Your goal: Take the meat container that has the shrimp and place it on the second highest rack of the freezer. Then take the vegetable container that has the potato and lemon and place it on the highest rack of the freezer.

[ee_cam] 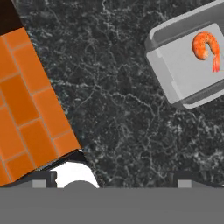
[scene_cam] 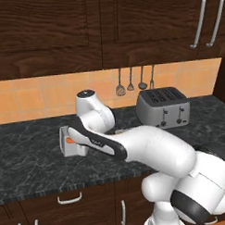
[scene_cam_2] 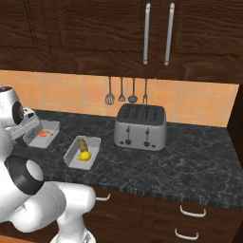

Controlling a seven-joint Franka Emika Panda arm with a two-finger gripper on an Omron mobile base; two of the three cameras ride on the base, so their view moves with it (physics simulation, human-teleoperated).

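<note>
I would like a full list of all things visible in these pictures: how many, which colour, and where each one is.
shrimp tray: one, grey, on counter, left of the other tray
shrimp: one, orange-pink, in that tray
vegetable tray: one, grey, counter front
potato: one, brown, in vegetable tray
lemon: one, yellow, beside potato
toaster: one, silver, right of trays
utensils: four, dark, hanging on tiled wall
counter: one, black marble
cabinets: dark wood, above and below
gripper: one, open, over counter beside shrimp tray
</note>
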